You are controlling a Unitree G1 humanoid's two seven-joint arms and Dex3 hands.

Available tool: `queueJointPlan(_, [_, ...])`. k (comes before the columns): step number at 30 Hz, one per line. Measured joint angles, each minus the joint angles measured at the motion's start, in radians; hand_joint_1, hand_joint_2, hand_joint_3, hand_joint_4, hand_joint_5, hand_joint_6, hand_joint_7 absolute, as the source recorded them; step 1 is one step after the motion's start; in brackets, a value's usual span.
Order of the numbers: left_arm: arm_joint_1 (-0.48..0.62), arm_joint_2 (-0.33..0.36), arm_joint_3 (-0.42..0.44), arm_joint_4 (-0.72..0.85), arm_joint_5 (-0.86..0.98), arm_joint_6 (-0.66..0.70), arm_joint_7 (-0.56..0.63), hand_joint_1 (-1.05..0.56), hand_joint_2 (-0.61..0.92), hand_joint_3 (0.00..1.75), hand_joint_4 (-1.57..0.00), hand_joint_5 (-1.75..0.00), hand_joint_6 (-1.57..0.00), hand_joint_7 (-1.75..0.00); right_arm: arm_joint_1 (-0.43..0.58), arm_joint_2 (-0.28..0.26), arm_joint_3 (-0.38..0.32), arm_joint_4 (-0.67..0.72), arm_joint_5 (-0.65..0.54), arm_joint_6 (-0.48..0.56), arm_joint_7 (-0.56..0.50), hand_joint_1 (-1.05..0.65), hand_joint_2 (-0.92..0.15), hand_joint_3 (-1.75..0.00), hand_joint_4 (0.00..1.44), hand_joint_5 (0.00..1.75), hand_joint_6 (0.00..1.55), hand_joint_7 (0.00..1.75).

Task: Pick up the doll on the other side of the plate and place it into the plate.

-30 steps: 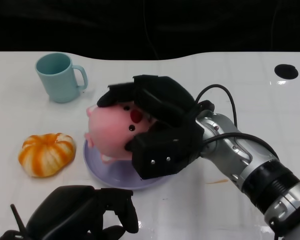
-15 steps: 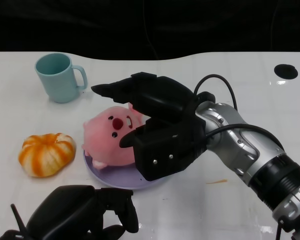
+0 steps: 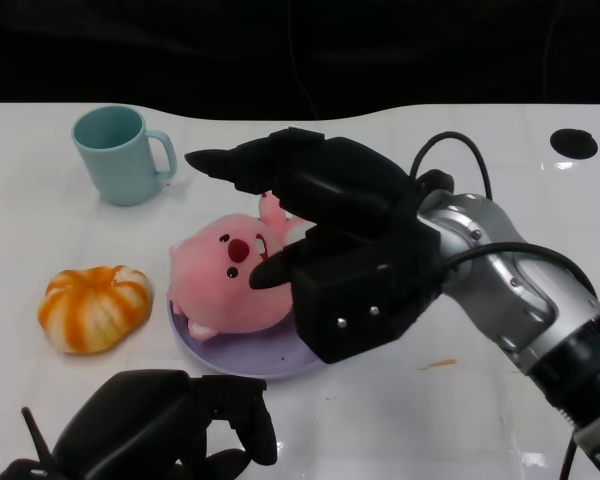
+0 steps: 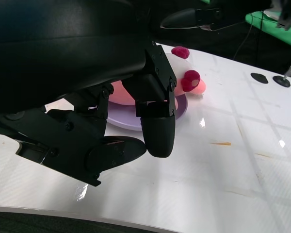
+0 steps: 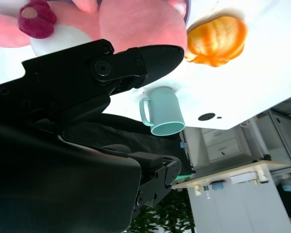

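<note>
- Doll (image 3: 230,280): pink plush with a red nose, lying on the plate, face turned up toward the camera. A second ago it hung tilted in the right hand above the plate's far edge; it now rests lower, its weight on the plate.
- Plate (image 3: 280,352): lilac, shallow, under the doll; its near rim shows bare.
- Right hand (image 3: 325,245): fingers spread around the doll, upper fingers now lifted off its head with a gap showing, the lower part beside its flank. Whether any contact remains there cannot be told. The grip has opened over the last second.
- Judgement: placement looks done; what remains is drawing the hand clear without dragging the doll off.
- Left hand (image 3: 165,425): fingers curled in, holding nothing, resting near the table's front edge.
- Mug (image 3: 120,155): teal, upright, well beyond the plate.
- Pumpkin (image 3: 92,307): orange, just beside the plate.
</note>
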Motion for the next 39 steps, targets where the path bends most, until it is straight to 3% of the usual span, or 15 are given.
queueJointPlan(16, [-0.015,0.007,0.004,0.015,-0.002,-0.004,0.000,-0.21,0.75,0.61,-0.74,-1.40,-0.77,-1.09,0.264,-0.181,-0.163,-0.303,0.167,0.004,0.105,-0.73,-0.92,-0.09,0.00,0.53,0.15,0.04])
queueJointPlan(26, [-0.019,0.011,0.007,0.022,-0.002,-0.019,0.000,-0.20,0.71,0.69,-0.74,-1.43,-0.77,-1.12,0.440,-0.272,-0.257,-0.420,0.278,0.016,0.166,-0.65,-0.92,-0.08,0.01,0.64,0.21,0.07])
queueJointPlan(32, [-0.023,0.012,0.009,0.028,-0.002,-0.021,0.000,-0.19,0.68,0.73,-0.75,-1.44,-0.77,-1.13,0.549,-0.288,-0.310,-0.506,0.344,0.064,0.185,-0.43,-0.91,0.00,0.16,0.85,0.43,0.15])
queueJointPlan(34, [-0.024,0.012,0.011,0.029,-0.003,-0.022,0.000,-0.19,0.68,0.74,-0.74,-1.43,-0.76,-1.13,0.583,-0.288,-0.332,-0.541,0.378,0.095,0.189,-0.30,-0.92,-0.04,0.22,0.88,0.53,0.19])
queueJointPlan(39, [-0.026,0.012,0.013,0.032,-0.005,-0.022,0.000,-0.20,0.68,0.73,-0.74,-1.44,-0.76,-1.13,0.656,-0.287,-0.376,-0.648,0.478,0.213,0.213,-0.15,-0.92,-0.11,0.39,0.99,0.70,0.26])
